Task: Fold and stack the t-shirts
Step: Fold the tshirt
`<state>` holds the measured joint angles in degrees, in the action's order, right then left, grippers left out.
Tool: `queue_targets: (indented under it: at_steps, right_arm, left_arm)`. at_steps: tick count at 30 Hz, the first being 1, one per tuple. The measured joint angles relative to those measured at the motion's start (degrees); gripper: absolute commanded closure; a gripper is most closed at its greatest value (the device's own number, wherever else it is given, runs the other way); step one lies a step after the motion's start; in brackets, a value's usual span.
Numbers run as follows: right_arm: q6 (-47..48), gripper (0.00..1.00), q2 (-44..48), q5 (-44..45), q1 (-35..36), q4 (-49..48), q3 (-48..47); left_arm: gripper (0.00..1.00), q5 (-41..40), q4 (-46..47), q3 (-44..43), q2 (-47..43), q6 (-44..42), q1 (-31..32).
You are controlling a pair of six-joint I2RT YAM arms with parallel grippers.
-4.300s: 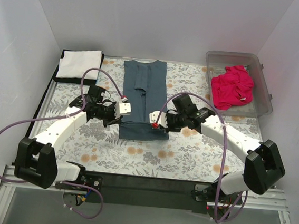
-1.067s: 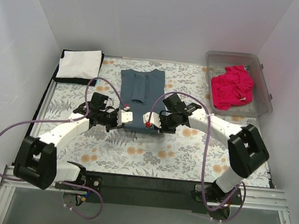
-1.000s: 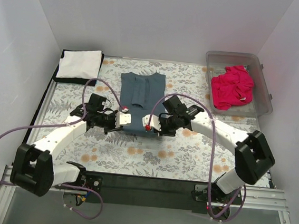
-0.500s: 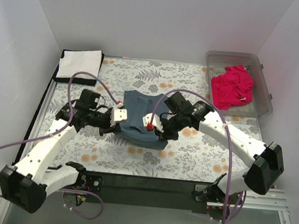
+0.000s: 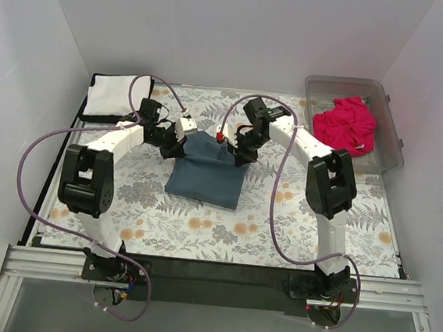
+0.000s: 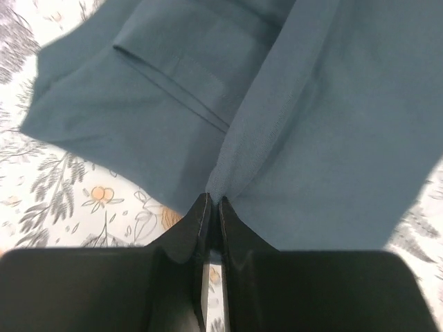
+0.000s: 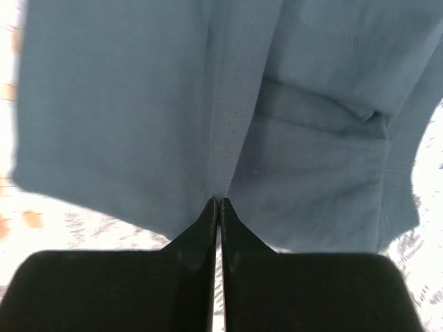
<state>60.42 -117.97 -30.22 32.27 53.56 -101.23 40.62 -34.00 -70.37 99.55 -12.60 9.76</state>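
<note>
The dark slate-blue t-shirt [image 5: 205, 172] lies folded over on the floral cloth in the middle of the table. My left gripper [image 5: 178, 148] is shut on its left side; the left wrist view shows the jaws pinching a ridge of the shirt [image 6: 291, 117]. My right gripper [image 5: 235, 151] is shut on its right side, with the blue fabric [image 7: 124, 111] pinched between its jaws. The magenta-pink t-shirt [image 5: 346, 127] lies crumpled in the clear bin. The white folded t-shirt [image 5: 117, 95] sits on the black one [image 5: 84, 116] at the far left.
The clear plastic bin [image 5: 394, 120] stands at the far right corner. The floral cloth [image 5: 278, 226] covers the table. White walls close in the back and both sides. Purple cables loop above both arms.
Both grippers are carrying the shirt's held edge away from me toward the far edge, folding it in half. The arms now reach far forward.
</note>
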Motion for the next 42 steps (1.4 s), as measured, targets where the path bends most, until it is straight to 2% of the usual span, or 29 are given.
queue_targets:
  at_steps: [5,9,11,15,20,22,24,25,26,28,30,31,33,37,42]
  right_arm:
    - [1.51,0.99,-8.59,0.33,-1.57,-1.31,-2.56]
    - [1.55,0.99,-8.92,0.46,-1.33,-3.91,0.33]
    - [1.40,0.99,-7.43,0.48,-0.98,-5.86,2.91]
    - [0.55,0.99,-0.39,0.09,0.96,-9.11,13.94]
    - [-3.37,0.99,9.92,-1.42,6.64,-10.58,28.89]
    - [-5.31,0.99,12.81,-2.67,8.59,-10.23,32.06]
    - [-7.78,0.69,15.02,-3.65,9.22,-9.84,33.20]
    - [-9.16,0.59,15.87,-4.11,9.09,-9.73,33.14]
    - [-10.45,0.48,16.52,-4.79,8.74,-9.70,32.76]
    - [-13.46,0.49,16.94,-7.23,7.39,-9.14,30.56]
    - [-17.07,0.56,16.65,-10.23,5.44,-8.96,26.88]
    - [-19.12,0.63,16.31,-11.76,4.52,-9.14,24.76]
    - [-23.63,0.68,15.19,-14.67,3.10,-9.81,20.57]
    - [-31.52,0.70,9.11,-19.71,2.38,-13.35,14.95]
    - [-40.65,0.73,0.02,-22.82,2.69,-17.94,14.23]
  left_arm:
    - [1.00,-0.66,3.96,-0.79,7.58,0.70,0.11]
    - [1.00,-1.86,6.71,2.62,6.38,0.98,1.75]
    - [1.00,-2.51,7.23,7.19,3.30,1.18,3.13]
    - [1.00,-2.93,6.12,18.64,-6.95,2.34,7.21]
    - [0.99,-1.44,-0.74,28.28,-20.96,4.61,10.86]
    - [0.78,-0.98,-3.19,29.86,-25.73,5.57,10.97]
    - [0.66,-0.57,-5.16,30.32,-29.73,6.32,10.97]
    - [0.59,-0.39,-5.86,30.32,-31.45,6.80,10.97]
    - [0.57,0.02,-6.43,30.23,-33.03,7.13,10.97]
    - [0.55,1.03,-7.48,29.46,-35.19,7.78,10.99]
    - [0.53,1.97,-8.09,27.50,-35.41,8.50,11.37]
    - [0.51,2.43,-7.74,26.05,-34.75,8.79,11.69]
    - [0.50,2.91,-6.54,24.41,-33.24,9.51,13.07]
    - [0.50,2.51,-1.09,24.09,-29.11,10.93,17.40]
    - [0.49,1.16,4.57,24.17,-23.91,11.08,21.64]
